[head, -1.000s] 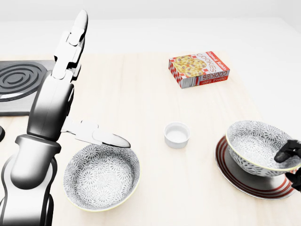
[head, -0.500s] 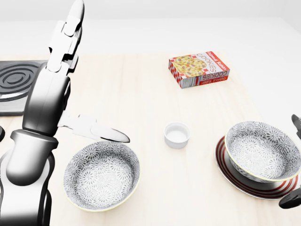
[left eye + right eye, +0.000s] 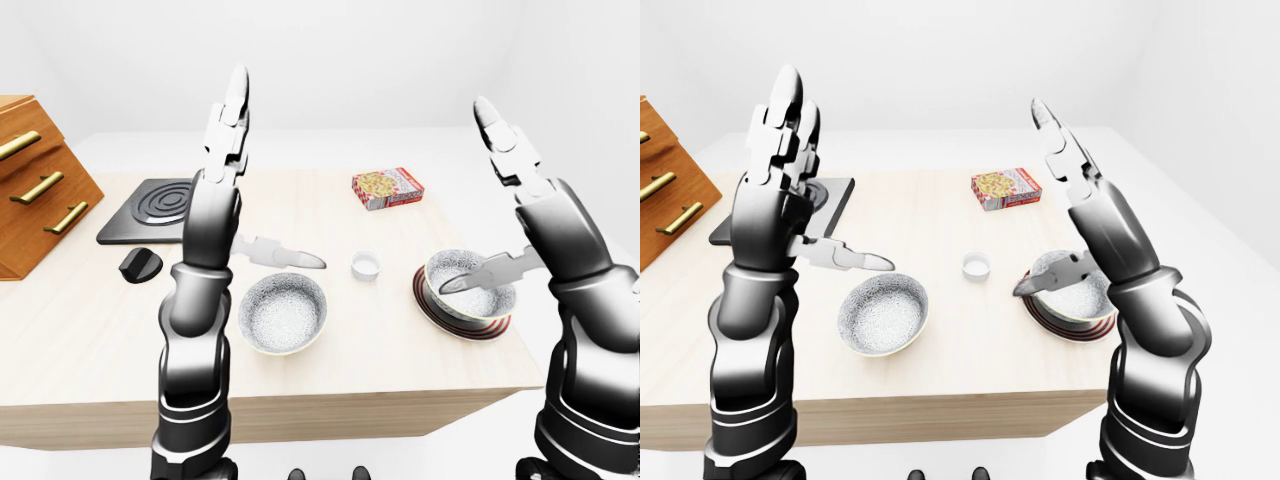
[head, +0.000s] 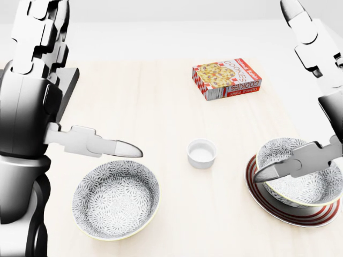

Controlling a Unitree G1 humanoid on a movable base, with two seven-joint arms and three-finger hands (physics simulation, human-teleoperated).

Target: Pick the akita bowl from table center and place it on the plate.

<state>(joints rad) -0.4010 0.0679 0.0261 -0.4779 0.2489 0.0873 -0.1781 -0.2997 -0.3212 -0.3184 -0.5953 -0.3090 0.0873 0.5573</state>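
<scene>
The akita bowl sits on the plate at the head view's right, probably flat, though a thumb hides part of it. The right hand hangs above it, fingers spread, gripping nothing. The left hand is up and spread too, over a lookalike bowl on the table.

- Akita bowl sits on the plate, 4 o'clock.
- Second bowl lies at 7 o'clock.
- Left robot hand and right robot hand stand raised, fingers spread.

akita bowl: grey floral, upright (sits off-centre) | on plate: red-ringed, head view's lower right
</scene>
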